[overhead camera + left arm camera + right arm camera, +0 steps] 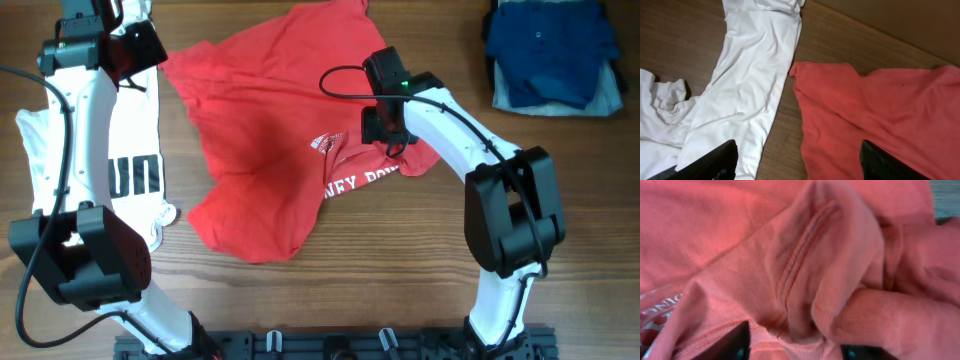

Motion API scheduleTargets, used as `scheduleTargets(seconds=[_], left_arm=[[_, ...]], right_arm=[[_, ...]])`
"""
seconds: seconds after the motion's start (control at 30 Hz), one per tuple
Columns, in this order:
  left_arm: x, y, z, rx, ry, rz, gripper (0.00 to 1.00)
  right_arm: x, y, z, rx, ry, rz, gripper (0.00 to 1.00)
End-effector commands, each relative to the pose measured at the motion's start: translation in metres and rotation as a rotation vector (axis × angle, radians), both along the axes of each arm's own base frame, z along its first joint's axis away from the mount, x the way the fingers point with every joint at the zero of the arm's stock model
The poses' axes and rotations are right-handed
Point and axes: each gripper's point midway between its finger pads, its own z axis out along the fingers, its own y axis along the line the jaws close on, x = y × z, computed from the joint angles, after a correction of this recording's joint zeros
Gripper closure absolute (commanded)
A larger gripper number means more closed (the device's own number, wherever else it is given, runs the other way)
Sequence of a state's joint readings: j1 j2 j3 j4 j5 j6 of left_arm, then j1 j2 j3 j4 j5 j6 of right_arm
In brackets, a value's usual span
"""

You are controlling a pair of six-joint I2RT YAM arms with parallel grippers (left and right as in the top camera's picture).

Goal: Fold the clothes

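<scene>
The big red T-shirt [260, 140] lies crumpled across the middle of the table, its white lettering [350, 182] partly folded under. My right gripper [390, 135] is down on its right side. In the right wrist view its jaws [792, 340] press in on a bunched, hemmed fold of the red T-shirt [805, 260] that fills the gap between them. A white T-shirt with black print [130, 150] lies at the left. My left gripper [799, 147] hovers open above the strip of bare wood between the white T-shirt [750, 75] and the red T-shirt's sleeve [880, 115], holding nothing.
A folded dark blue garment [550, 45] rests on a lighter folded one [600, 100] at the back right corner. Bare wooden tabletop [400, 270] runs along the front edge, between the two arm bases.
</scene>
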State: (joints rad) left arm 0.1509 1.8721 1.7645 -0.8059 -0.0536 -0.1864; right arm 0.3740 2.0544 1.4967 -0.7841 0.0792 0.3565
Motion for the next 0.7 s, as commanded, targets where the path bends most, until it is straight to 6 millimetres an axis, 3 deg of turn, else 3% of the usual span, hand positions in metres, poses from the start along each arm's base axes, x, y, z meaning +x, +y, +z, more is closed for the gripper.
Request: scheduleTargets(seconds=[0.0, 0.17, 0.27, 0.43, 0.57, 0.67], left_arm=[[0.000, -0.001, 0.003, -0.016, -0.010, 0.004, 0.22], [0.000, -0.001, 0.004, -0.015, -0.011, 0.004, 0.21], [0.000, -0.001, 0.004, -0.015, -0.013, 0.004, 0.21], [0.002, -0.001, 0.005, -0.014, -0.019, 0.004, 0.21], [0.002, -0.001, 0.005, -0.014, -0.019, 0.004, 0.21], [0.002, -0.001, 0.005, -0.014, -0.019, 0.004, 0.21]], right_arm=[[-0.008, -0.001, -0.002, 0.019, 0.020, -0.009, 0.59], [-0.007, -0.004, 0.004, 0.011, 0.008, -0.014, 0.86], [-0.009, -0.013, 0.013, 0.007, 0.009, -0.032, 0.96], [-0.021, -0.045, 0.041, 0.001, 0.031, -0.096, 0.96], [-0.055, -0.076, 0.061, -0.010, 0.137, -0.166, 0.96], [-0.083, -0.082, 0.062, 0.019, 0.255, -0.190, 0.96]])
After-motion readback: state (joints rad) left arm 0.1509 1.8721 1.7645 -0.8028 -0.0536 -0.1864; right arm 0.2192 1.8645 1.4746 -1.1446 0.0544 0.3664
